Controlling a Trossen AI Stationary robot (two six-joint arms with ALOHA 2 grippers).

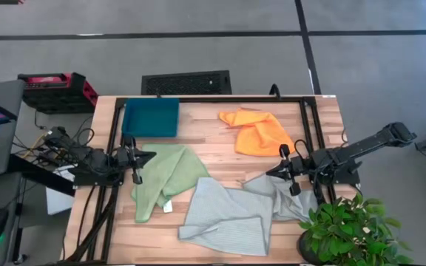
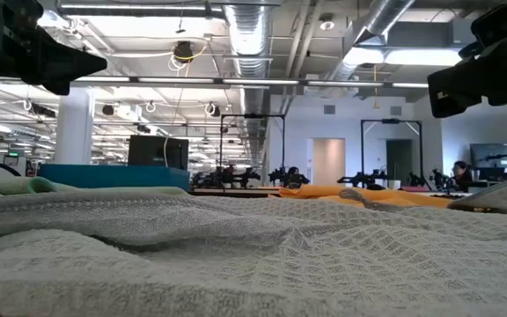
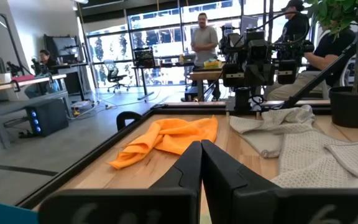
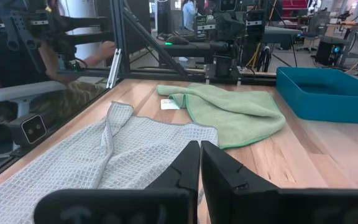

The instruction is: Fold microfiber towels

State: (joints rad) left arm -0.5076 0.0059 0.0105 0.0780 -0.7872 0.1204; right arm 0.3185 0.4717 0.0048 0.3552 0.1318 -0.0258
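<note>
An orange towel (image 1: pixel 257 131) lies crumpled at the table's far right. A light green towel (image 1: pixel 163 176) with a white tag (image 1: pixel 167 207) lies at the left. Two pale grey towels (image 1: pixel 231 214) lie bunched at the near middle and right. My left gripper (image 1: pixel 152 156) is shut and empty at the green towel's far left corner. My right gripper (image 1: pixel 269 172) is shut and empty, at the far edge of the right grey towel (image 1: pixel 287 193). The wrist views show both grippers held above the table: my left gripper (image 3: pixel 201 144) and my right gripper (image 4: pixel 200 144).
A dark teal tray (image 1: pixel 151 117) stands at the far left of the table. A potted plant (image 1: pixel 346 233) stands at the near right corner. A black frame rail (image 1: pixel 309 125) runs along the table's sides. People sit and stand in the room beyond.
</note>
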